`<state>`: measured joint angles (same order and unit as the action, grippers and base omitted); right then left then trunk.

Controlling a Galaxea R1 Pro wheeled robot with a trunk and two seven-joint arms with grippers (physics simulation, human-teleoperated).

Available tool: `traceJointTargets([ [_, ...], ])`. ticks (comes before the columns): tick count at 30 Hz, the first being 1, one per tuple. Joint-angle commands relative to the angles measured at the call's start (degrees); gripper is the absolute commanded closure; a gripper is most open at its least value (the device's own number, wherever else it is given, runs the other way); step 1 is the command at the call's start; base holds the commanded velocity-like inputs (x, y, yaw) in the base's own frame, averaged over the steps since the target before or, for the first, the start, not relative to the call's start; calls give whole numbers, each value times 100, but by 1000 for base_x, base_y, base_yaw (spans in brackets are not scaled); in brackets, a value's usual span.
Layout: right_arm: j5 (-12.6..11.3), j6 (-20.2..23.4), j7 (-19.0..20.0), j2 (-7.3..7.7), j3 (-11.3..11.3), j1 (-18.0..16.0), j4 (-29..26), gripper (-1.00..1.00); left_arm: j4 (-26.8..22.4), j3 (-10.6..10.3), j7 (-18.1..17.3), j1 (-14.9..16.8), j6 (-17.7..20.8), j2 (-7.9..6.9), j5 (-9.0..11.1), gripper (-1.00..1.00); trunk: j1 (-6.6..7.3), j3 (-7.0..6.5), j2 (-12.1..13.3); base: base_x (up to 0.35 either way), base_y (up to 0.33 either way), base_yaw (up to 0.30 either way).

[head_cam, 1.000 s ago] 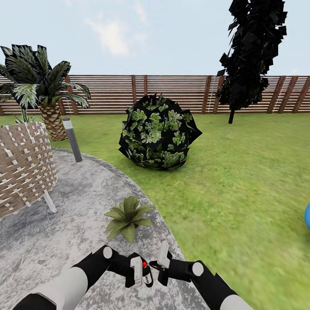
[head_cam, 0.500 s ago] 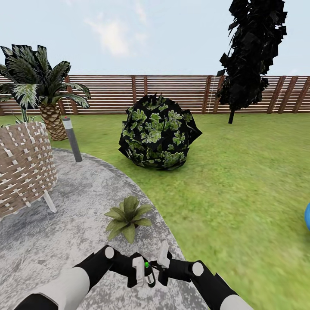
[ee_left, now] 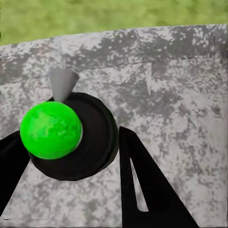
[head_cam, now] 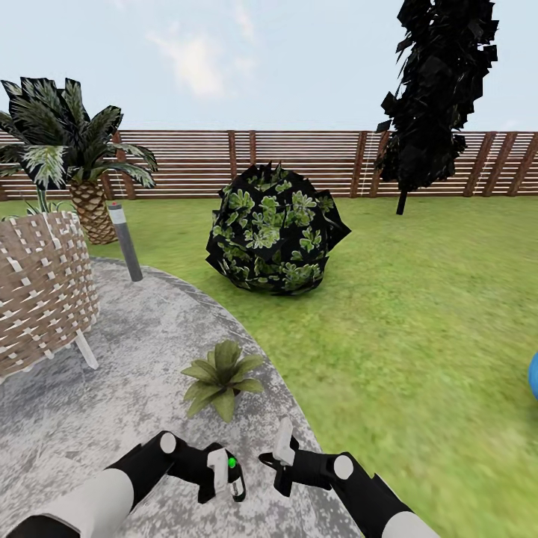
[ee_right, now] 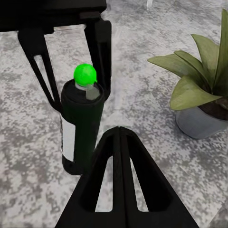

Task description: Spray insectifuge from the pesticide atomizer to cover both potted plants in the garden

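The pesticide atomizer (head_cam: 231, 478) is a slim bottle with a dark cap and a bright green mark on top. My left gripper (head_cam: 223, 480) is shut on it low over the grey patio (head_cam: 112, 359). In the right wrist view the atomizer (ee_right: 81, 128) stands upright between the left fingers (ee_right: 100, 52). The left wrist view looks down on its green mark (ee_left: 50, 129). My right gripper (head_cam: 281, 450) is shut on nothing, a short way right of the bottle. One potted plant (head_cam: 222, 377), a spiky green rosette, sits on the patio just beyond both grippers; its grey pot (ee_right: 199, 124) is near the right gripper.
A woven wicker chair (head_cam: 41, 291) stands at the left, with a grey bollard light (head_cam: 125, 240) and a palm (head_cam: 75, 164) behind it. A dark bush (head_cam: 273, 228) sits on the lawn ahead. A slatted fence (head_cam: 299, 161) closes the back. A blue object (head_cam: 533, 376) peeks in at the right edge.
My left gripper has carried the atomizer leftward and slightly down, away from the right gripper. The mark on top went from red to green. The right arm has stayed put.
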<state>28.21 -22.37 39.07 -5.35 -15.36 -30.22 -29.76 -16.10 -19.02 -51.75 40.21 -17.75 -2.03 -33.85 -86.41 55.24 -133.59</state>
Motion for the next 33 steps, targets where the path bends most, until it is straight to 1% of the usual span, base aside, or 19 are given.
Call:
traceJointTargets([
  [1, 56, -31, -4, -1, 7, -2, -3, 100, -2, 24, -11, -6, -26, -134, -47, 100, 1, 5, -2, 0, 0, 0],
  [7, 61, -31, -4, -1, 7, -2, 10, 100, 18, -2, -5, -24, -41, -849, -55, 100, 1, 5, -2, 0, 0, 0],
  [8, 61, -31, -4, -1, 7, -2, 12, 100, 18, -3, -3, -45, -43, -944, -55, 100, 1, 5, -2, 0, 0, 0],
  [11, 61, -31, -4, 14, 6, -2, 20, 100, 19, 3, 4, -97, -41, -1133, -59, 100, 1, 5, -2, 0, 0, 0],
  [12, 61, -31, -6, 44, 6, -2, 20, -100, 19, 5, 6, -103, -38, -1203, -60, 100, 1, 5, -2, 0, 0, 0],
  [14, 61, -31, -9, 124, 7, -3, 16, -100, 20, 13, 18, -107, -32, -1317, -58, 100, 1, 5, -2, 0, 0, 0],
  [16, 61, -26, -13, 169, 7, -2, 15, -100, 19, 32, 95, -109, -34, -1498, -22, 100, 1, 5, -2, 0, 0, 0],
  [19, 66, -23, -41, 187, 13, -2, 20, -100, 21, 51, 338, -109, -18, -1585, 8, 100, 1, 5, -2, 0, 0, 0],
  [21, 64, -24, -189, 263, 26, -2, 28, -100, 48, 76, 709, -109, 15, -1599, 31, 100, 1, 5, -2, 0, 0, 0],
  [23, 50, -29, -573, 457, 26, -2, 51, -100, 172, 274, 1160, -109, 34, -1575, 193, 100, 1, 5, -2, 0, 0, 0],
  [24, 34, -30, -870, 605, 25, 0, 125, -100, 274, 496, 1402, -109, 39, -1561, 385, 100, 1, 5, -2, 0, 0, 0],
  [25, 22, -30, -1087, 704, 27, 3, 272, -100, 344, 649, 1524, -109, 41, -1556, 526, 100, 1, 5, -2, 0, 0, 0],
  [26, 11, -35, -1488, 808, 55, 4, 680, -100, 450, 846, 1635, -109, 42, -1547, 728, 100, 1, 5, -2, 0, 0, 0],
  [27, 7, -40, -1791, 849, 100, 2, 971, -100, 496, 935, 1680, -109, 46, -1544, 839, 100, 1, 5, -2, 0, 0, 0],
  [29, -1, -46, -2791, 903, 366, 6, 1763, -100, 558, 1101, 1750, -109, 62, -1535, 1151, 100, 1, 5, -2, 0, 0, 0],
  [30, -4, -47, -3106, 910, 485, 6, 1991, -100, 565, 1144, 1760, -109, 80, -1536, 1257, 100, 1, 5, -2, 0, 0, 0],
  [31, -11, -48, -3507, 911, 692, 7, 2295, -100, 570, 1205, 1771, -109, 167, -1537, 1405, 100, 1, 5, -2, 0, 0, 0],
  [32, -13, -50, -3723, 907, 845, 7, 2460, -100, 571, 1235, 1775, -108, 299, -1537, 1488, 100, 1, 5, -2, 0, 0, 0],
  [33, -15, -50, -3982, 901, 1100, 13, 2626, -100, 559, 1251, 1779, -104, 623, -1537, 1585, 100, 1, 5, -2, 0, 0, 0],
])
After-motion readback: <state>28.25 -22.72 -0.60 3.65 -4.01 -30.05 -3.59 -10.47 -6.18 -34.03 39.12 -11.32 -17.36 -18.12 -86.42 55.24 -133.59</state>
